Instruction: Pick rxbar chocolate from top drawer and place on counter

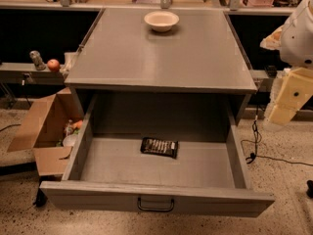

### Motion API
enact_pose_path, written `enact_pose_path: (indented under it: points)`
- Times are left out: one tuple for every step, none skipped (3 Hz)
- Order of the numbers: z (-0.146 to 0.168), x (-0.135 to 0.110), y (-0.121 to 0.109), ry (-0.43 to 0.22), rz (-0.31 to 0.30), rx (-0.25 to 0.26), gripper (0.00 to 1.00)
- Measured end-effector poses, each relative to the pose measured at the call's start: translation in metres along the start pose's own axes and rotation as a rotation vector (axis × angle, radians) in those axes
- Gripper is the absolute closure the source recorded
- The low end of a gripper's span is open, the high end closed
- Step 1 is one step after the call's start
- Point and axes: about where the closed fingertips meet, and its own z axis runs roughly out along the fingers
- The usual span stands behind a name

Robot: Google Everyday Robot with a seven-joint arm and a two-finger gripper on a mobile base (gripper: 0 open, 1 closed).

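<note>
Black-wrapped chocolate bar (159,147) lies in the open top drawer (98,196), not yet grasped or moved to the grey tabletop (195,58); the end effector (288,102) hangs well apart at right, its jaws open.

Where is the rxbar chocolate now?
The rxbar chocolate lies in the open top drawer, centre-back on its floor, below the counter; the gripper is at the camera view's right edge.
</note>
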Motion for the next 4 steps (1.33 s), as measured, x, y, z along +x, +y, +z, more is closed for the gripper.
enact_pose_path:
  points:
    - [0.0,0.0,0.0,0.0,0.0,0.0,0.0]
    - [0.052,-0.012,0.012,-0.047,-0.027,-0.059,0.0]
    - [0.115,-0.031,0.034,-0.108,-0.052,-0.15,0.0]
    - [0.169,-0.06,0.061,-0.225,-0.039,-0.225,0.0]
